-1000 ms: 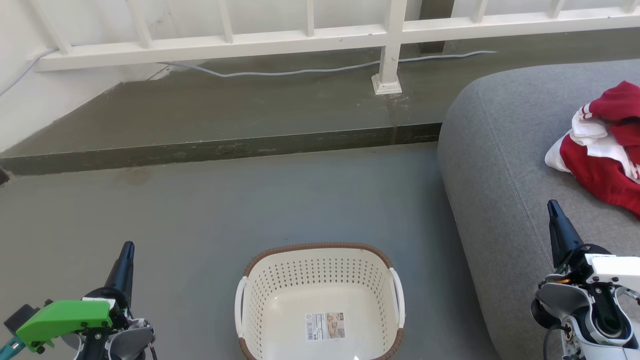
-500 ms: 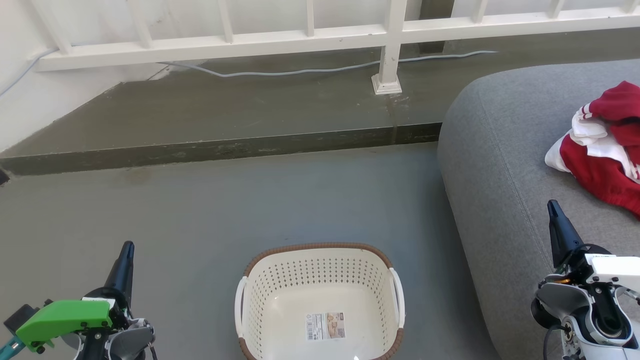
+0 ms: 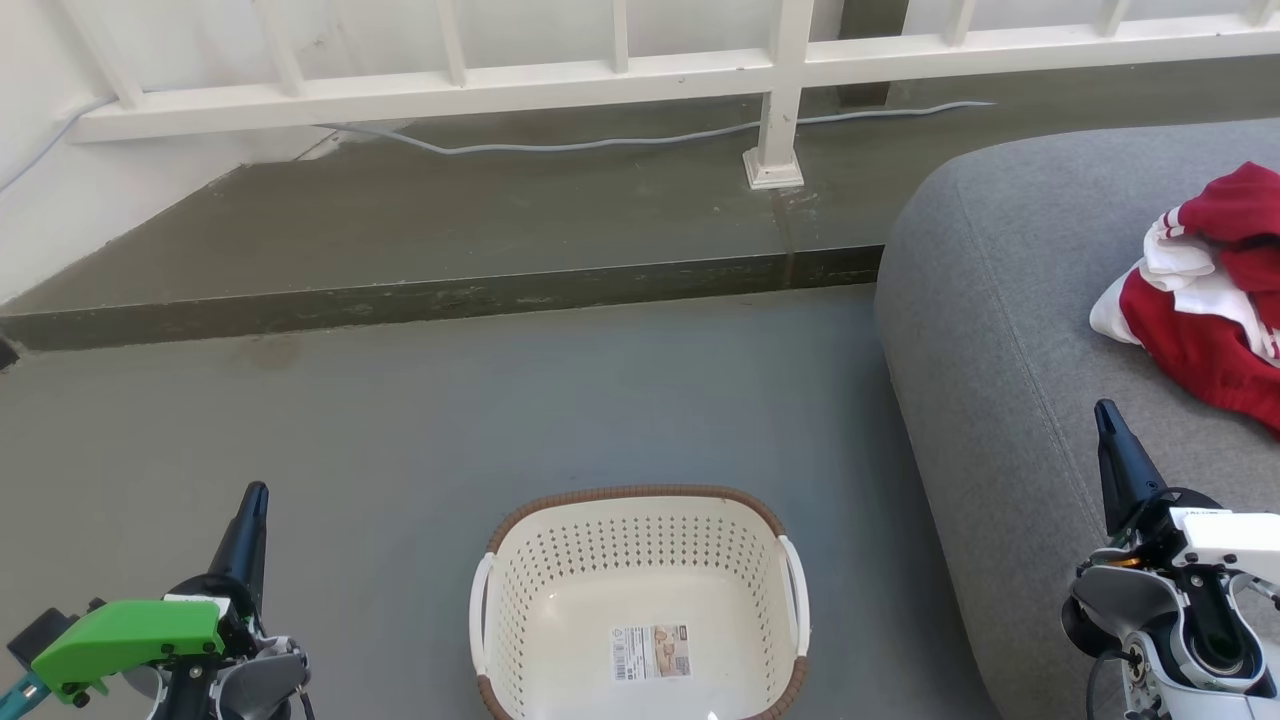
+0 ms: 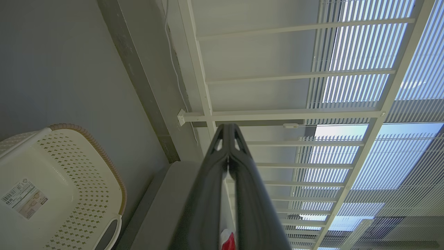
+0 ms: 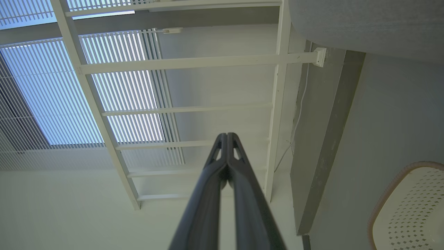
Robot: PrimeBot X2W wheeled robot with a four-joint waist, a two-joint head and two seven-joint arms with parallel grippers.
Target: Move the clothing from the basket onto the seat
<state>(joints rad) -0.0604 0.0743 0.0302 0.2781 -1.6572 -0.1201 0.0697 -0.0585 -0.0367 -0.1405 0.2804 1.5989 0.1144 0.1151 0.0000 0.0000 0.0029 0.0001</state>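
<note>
Left gripper (image 3: 255,498) sits low on the left above the grey floor (image 3: 450,420), fingers pressed together, nothing held. Basket (image 3: 640,540) is on the floor between the two arms, nearer the left one, with only its label sticker (image 3: 651,652) showing on the bottom, so it looks emptied. Seat (image 3: 1000,330) fills the right side, just beside the basket. Right gripper (image 3: 1103,408) hangs over the seat's near edge, fingers together and empty, tips pointing away from the robot. Clothing (image 3: 1210,300) lies bunched on the seat, ahead and to the right of those fingers, apart from them, its long axis running roughly front to back and cut off by the frame edge. Right arm is clearly nearer; task reads as done, no further grasp likely needed.
</note>
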